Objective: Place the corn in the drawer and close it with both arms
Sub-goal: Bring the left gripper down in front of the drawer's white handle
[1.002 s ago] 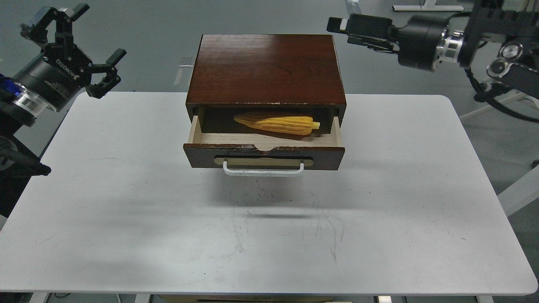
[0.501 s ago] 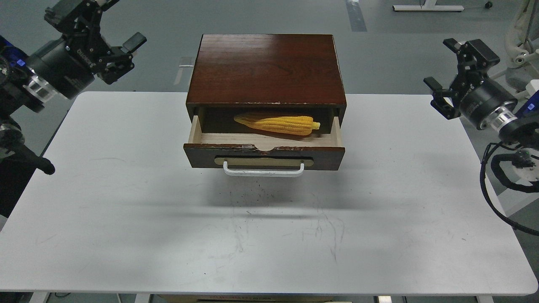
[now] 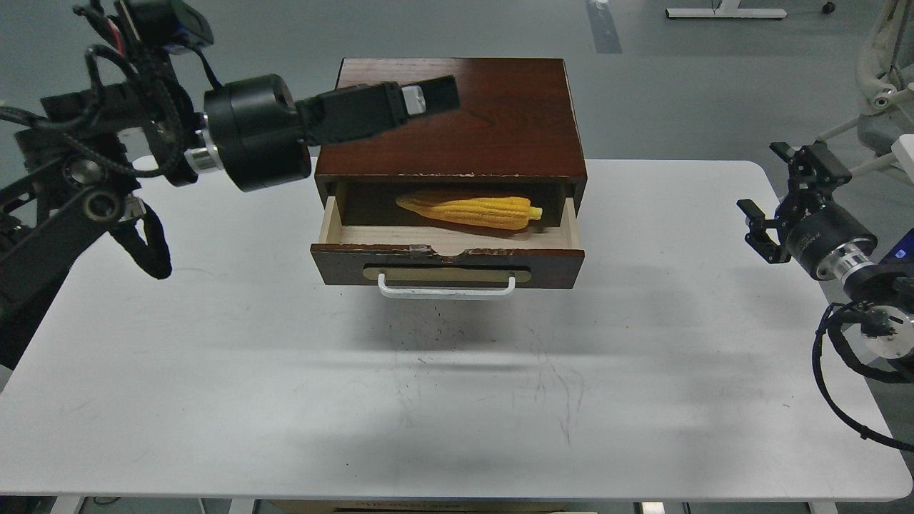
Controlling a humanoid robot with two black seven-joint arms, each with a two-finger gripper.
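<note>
The yellow corn [image 3: 471,209] lies on its side inside the open drawer [image 3: 446,265], pointed end to the left. The drawer is pulled part way out of the dark wooden cabinet [image 3: 500,128]; its white bar handle [image 3: 446,289] faces me. My left gripper [image 3: 435,96] reaches in from the left and hovers over the cabinet's top, seen side-on so its fingers overlap. My right gripper [image 3: 767,182] is open and empty above the table's right edge, well clear of the drawer.
The cabinet stands at the back middle of the white table [image 3: 214,321]. Black cables hang from both arms near the table's left and right edges. White furniture legs [image 3: 882,71] stand on the floor at the far right.
My left arm has swung in from the far left so its gripper is now over the cabinet top. My right gripper has moved down and slightly right. Corn and drawer have not moved.
</note>
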